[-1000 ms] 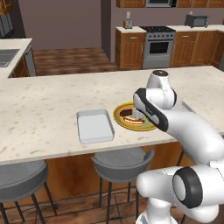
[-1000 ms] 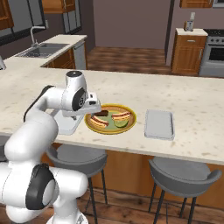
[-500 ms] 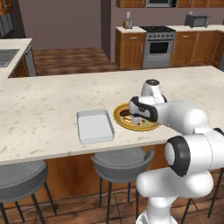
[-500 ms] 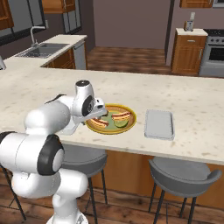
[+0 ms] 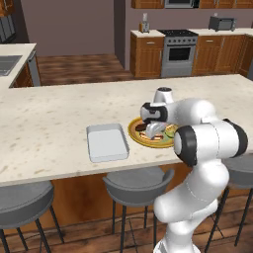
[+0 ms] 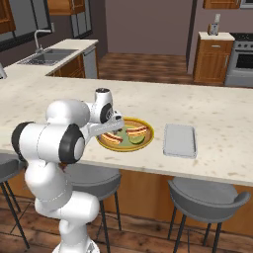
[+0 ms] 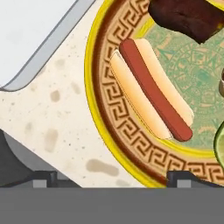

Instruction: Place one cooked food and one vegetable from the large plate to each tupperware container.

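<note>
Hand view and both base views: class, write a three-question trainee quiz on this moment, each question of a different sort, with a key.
1. True or false: the hot dog lies on the plate.
2. The gripper is: A) shut on the hot dog, B) open above the plate, C) over the container.
3. Fill in: in the left base view, the container sits to the ___ of the plate.

Key: 1 true, it rests across the plate's patterned rim and green centre. 2 B, the hand view shows the finger tips set wide apart with nothing between them. 3 left.
</note>
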Controlling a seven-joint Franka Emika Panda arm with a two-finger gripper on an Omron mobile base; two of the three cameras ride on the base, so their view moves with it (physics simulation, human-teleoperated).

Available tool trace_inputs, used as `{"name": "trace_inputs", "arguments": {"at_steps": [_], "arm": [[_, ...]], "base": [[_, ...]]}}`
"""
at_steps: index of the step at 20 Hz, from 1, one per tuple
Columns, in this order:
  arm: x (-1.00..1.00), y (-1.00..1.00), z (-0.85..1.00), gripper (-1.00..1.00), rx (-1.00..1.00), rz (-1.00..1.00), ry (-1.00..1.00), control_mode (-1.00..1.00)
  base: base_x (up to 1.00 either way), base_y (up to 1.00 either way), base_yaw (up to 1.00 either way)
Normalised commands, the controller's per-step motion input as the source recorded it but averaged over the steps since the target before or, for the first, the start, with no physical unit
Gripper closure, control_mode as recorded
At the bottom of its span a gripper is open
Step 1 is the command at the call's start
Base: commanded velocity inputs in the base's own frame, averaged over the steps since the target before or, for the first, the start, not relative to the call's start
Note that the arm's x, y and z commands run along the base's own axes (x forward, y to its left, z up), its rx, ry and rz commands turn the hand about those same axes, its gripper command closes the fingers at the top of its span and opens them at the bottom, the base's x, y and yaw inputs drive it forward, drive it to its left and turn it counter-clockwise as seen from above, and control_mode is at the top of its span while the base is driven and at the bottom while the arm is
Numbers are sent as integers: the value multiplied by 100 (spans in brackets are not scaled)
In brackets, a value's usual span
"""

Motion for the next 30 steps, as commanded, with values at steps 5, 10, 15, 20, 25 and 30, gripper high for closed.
{"name": "trace_inputs", "arguments": {"at_steps": [5,10,15,20,25,30], "arm": [[23,0,-45,-100,0,4,0,-100],[49,-5,-28,-100,0,3,0,-100],[34,-4,-19,-100,0,1,0,-100],[19,0,-25,-100,0,2,0,-100],[8,0,-14,-100,-2,8,0,-100],[1,5,-17,-100,-1,9,0,-100]], "base": [[0,0,0],[0,0,0],[0,0,0],[0,0,0],[0,0,0],[0,0,0]]}}
